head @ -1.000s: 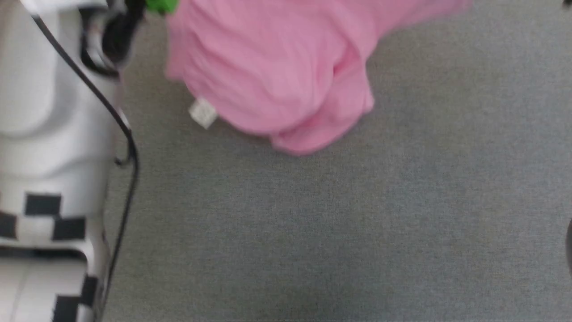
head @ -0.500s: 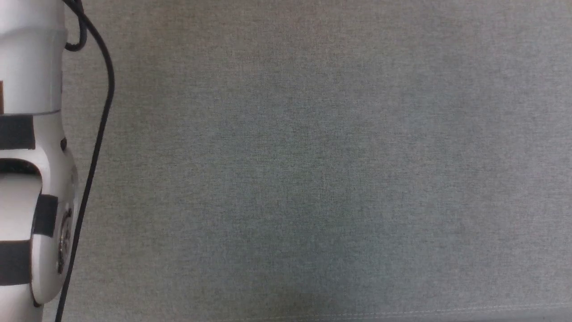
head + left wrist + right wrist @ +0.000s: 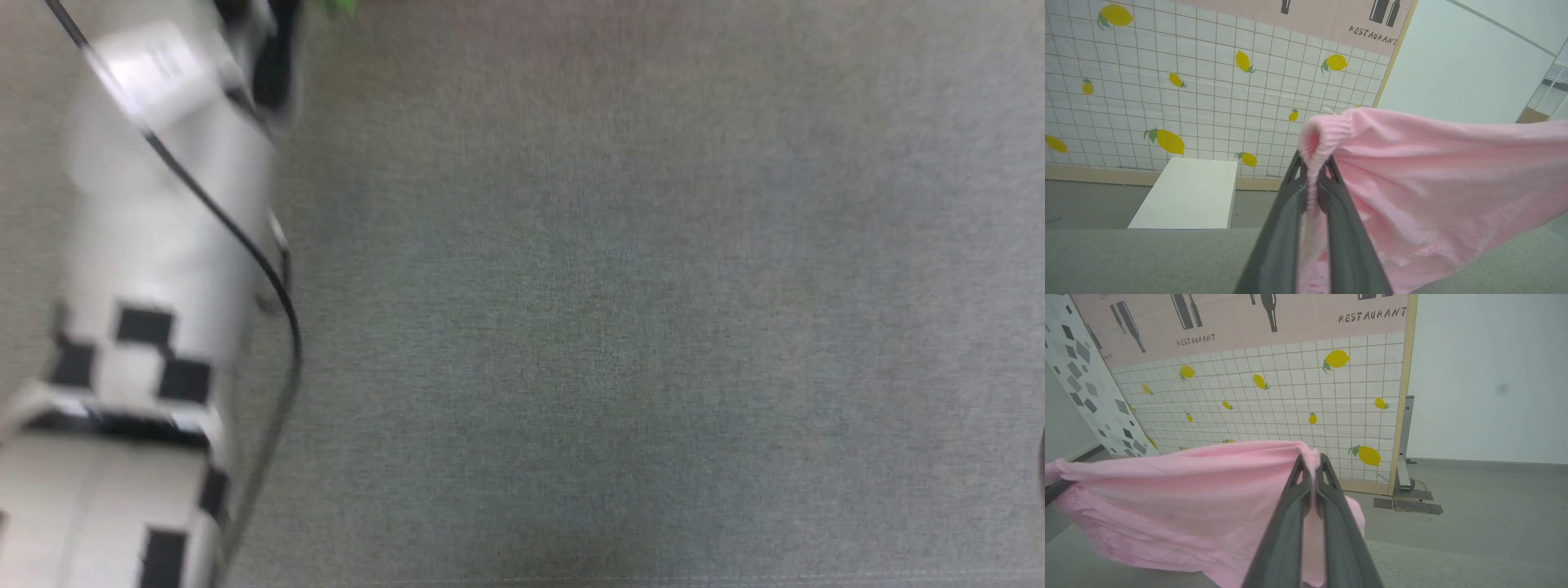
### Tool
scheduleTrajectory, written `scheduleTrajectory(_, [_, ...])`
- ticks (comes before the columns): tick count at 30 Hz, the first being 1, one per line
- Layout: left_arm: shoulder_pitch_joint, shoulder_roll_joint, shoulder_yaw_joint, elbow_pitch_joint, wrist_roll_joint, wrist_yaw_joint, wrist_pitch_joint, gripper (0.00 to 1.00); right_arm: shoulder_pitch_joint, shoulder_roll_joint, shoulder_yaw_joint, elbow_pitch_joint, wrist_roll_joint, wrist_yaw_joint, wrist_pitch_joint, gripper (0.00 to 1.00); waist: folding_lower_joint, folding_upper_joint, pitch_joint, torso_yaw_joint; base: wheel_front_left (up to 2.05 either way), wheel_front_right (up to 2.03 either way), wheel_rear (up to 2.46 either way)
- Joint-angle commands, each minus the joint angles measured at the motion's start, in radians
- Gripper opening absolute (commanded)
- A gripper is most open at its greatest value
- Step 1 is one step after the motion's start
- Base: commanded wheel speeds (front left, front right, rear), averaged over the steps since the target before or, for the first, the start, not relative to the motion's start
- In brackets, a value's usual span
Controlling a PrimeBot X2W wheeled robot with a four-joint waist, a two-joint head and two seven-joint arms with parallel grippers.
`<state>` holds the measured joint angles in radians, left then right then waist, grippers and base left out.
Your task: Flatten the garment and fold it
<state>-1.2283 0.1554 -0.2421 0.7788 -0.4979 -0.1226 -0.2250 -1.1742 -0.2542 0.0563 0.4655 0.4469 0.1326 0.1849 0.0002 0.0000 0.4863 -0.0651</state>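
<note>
Left gripper (image 3: pixel 1312 163) is clamped on the gathered waistband of the garment (image 3: pixel 1412 171), and the right gripper (image 3: pixel 1312 459) is pinched shut on another edge. Below lies the grey fabric surface (image 3: pixel 653 327). Behind stands a lemon-tiled wall panel (image 3: pixel 1167 81). The pink cloth hangs spread between both grippers. A white box (image 3: pixel 1188 196) sits near the wall.

Head cam looks steeply down, close on the grey worktop (image 3: pixel 653 327); my left forearm (image 3: pixel 155 269) cuts its left edge, blurred. Left wrist cam sights along my left end effector (image 3: pixel 1312 161), roughly level, at the lemon-tile wall (image 3: pixel 1167 102). Right wrist cam, along my right end effector (image 3: pixel 1312 459), faces that wall too. Both wrist cams share the garment (image 3: pixel 1433 171), close up.
</note>
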Motion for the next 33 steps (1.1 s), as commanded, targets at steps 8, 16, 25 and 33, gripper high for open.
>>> scheduleTrajectory(8, [0.446, -0.041, -0.025, -0.155, -0.077, -0.008, -0.036, 0.0, 0.53, 0.003, 0.02, -0.172, 0.091, -0.002, 0.018, 0.0, -0.0002, 0.0, -0.267, 0.06, 0.0, 0.0, 0.0])
scheduleTrajectory(16, [0.834, -0.034, -0.077, -0.271, -0.078, -0.003, -0.036, 0.0, 0.963, 0.058, -0.047, -0.327, 0.145, -0.002, 0.178, 0.0, -0.0002, 0.0, -0.375, 0.068, 0.0, 0.0, 0.0])
scheduleTrajectory(25, [1.082, -0.003, -0.069, -0.321, -0.119, 0.05, 0.012, 0.0, 1.249, 0.098, -0.101, -0.535, 0.184, -0.002, 0.457, 0.0, -0.0002, 0.0, -0.442, 0.061, 0.0, 0.0, 0.0])
scheduleTrajectory(33, [1.187, 0.016, -0.026, -0.436, -0.19, 0.084, 0.072, 0.0, 1.357, 0.14, -0.137, -0.704, 0.245, -0.002, 0.665, 0.0, -0.0002, 0.0, -0.444, 0.064, 0.0, 0.0, 0.0])
